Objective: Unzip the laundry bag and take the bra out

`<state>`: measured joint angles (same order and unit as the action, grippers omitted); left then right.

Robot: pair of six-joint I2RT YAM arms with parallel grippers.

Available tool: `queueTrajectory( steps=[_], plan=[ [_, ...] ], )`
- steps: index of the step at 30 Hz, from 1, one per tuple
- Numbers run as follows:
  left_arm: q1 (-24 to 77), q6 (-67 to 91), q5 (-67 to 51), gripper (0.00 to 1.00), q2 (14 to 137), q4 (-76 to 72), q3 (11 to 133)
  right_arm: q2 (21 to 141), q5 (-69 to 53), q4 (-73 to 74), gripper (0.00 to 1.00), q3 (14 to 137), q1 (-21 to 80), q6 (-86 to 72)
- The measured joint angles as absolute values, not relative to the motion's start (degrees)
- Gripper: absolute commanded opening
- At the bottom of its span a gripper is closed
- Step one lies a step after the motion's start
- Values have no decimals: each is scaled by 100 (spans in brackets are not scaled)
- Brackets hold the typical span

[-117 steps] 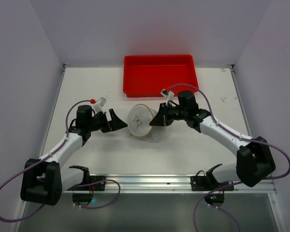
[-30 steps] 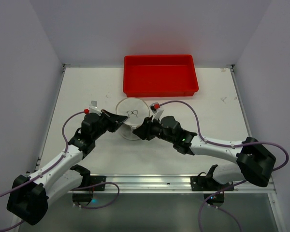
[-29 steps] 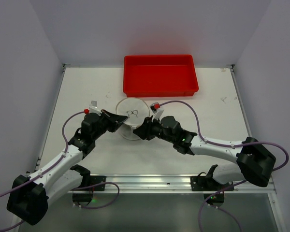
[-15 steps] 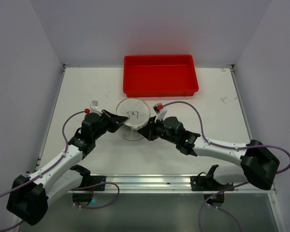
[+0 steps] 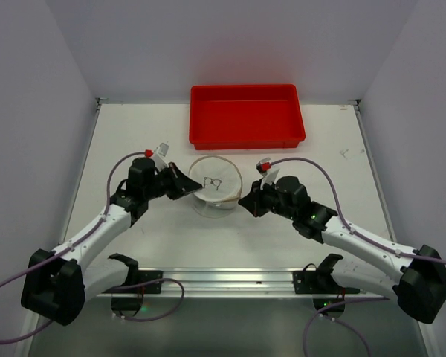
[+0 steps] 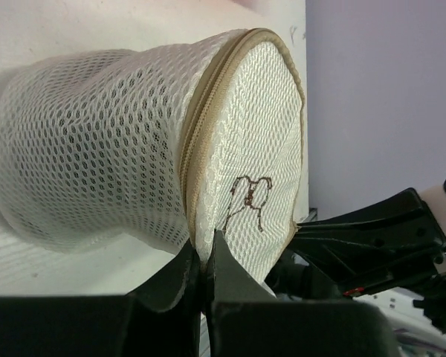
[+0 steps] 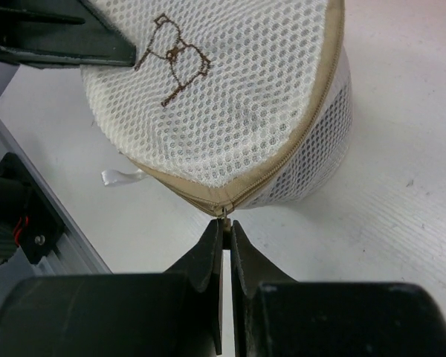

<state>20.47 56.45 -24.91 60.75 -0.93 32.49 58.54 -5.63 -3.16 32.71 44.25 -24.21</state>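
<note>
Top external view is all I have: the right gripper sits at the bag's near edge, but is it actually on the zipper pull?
Observer: Yes. The right wrist view shows the right gripper shut on the small zipper pull at the laundry bag seam.
Operator: And the left one?
Observer: The left gripper is shut, pinching the bag's rim right at the zipper.
Operator: Any of it open yet?
Observer: No. The teeth are closed along every stretch the two wrist views show.

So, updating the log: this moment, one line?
left fingers: shut on laundry bag | right fingers: shut on zipper pull | bag zipped | bra unseen
</note>
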Motion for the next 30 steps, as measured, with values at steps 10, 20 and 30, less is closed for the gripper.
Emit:
queueTrajectory(
  steps=[10, 20, 30],
  plan=[
    [1452, 4088, -3205, 91, 7550, 600, 4718, 6608, -1155, -3, 0, 3813, 4821, -2324],
    [1352, 4696, -1922, 100, 6440, 1090, 4305, 7996, -1122, -386, 0, 4733, 5229, -3035],
    [2270, 5710, -1205, 83, 5561, 1107, 3352, 8464, -1111, -753, 0, 4950, 5288, -3350]
  ],
)
